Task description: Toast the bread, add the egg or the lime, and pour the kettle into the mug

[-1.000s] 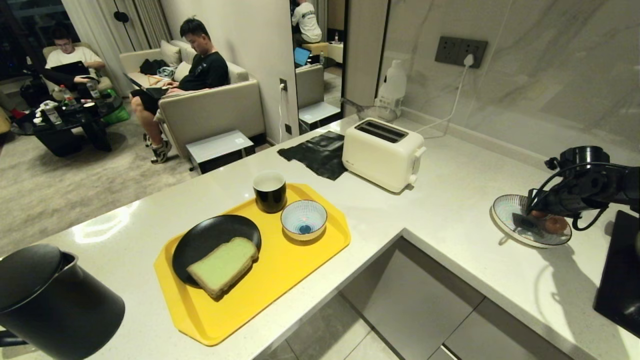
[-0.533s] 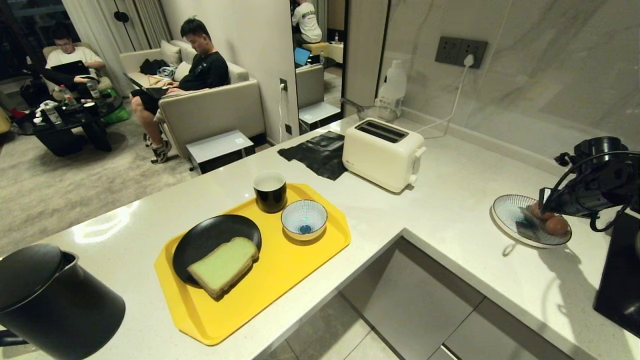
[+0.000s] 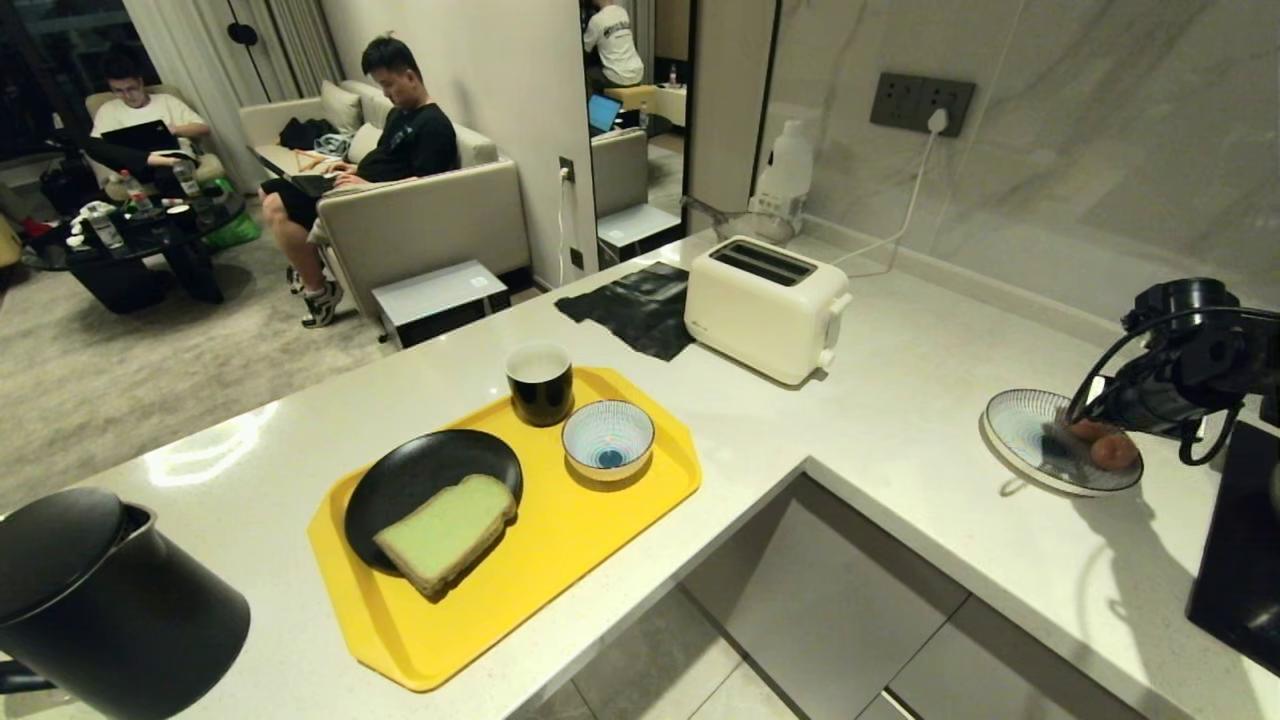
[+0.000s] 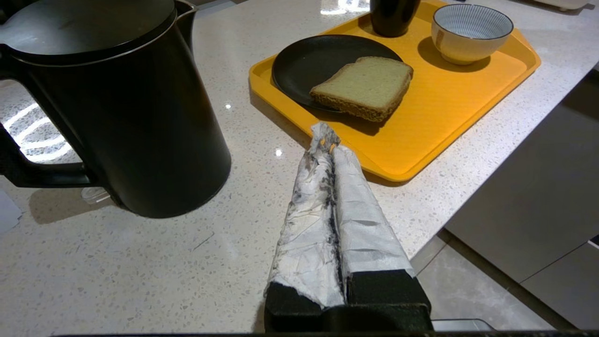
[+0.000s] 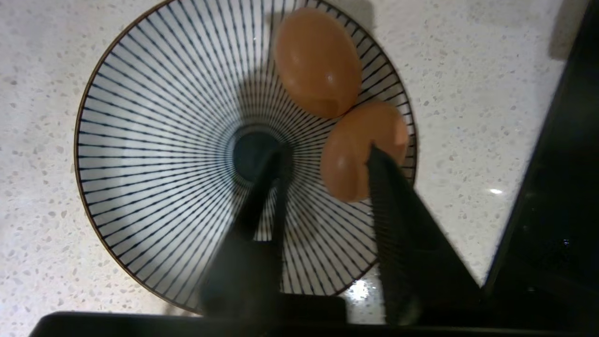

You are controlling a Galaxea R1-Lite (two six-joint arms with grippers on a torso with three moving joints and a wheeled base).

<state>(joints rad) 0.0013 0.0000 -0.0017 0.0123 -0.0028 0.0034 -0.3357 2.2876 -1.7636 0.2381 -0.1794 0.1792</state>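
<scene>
Two eggs: touching, at the 1–3 o'clock edge of the striped plate (image 5: pixel 140 140).
Target egg (image 5: pixel 360 150): under the right gripper's right fingertip, fingers apart, nothing clamped.
Left gripper (image 4: pixel 327 154): fingers together beside the kettle (image 4: pixel 117 107) on the worktop (image 4: pixel 140 262).
Risk: egg judged liable to be nudged off the rim, or cracked.

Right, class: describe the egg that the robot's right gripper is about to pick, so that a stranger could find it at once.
Start at the cream two-slot toaster and follow the pale speckled stone counter rightward to the shallow blue-and-white striped plate. Two smooth light-brown eggs touch near its rim. The wanted egg lies under the right one of the open black fingers of the right gripper; the other egg lies beyond the fingertips.
</scene>
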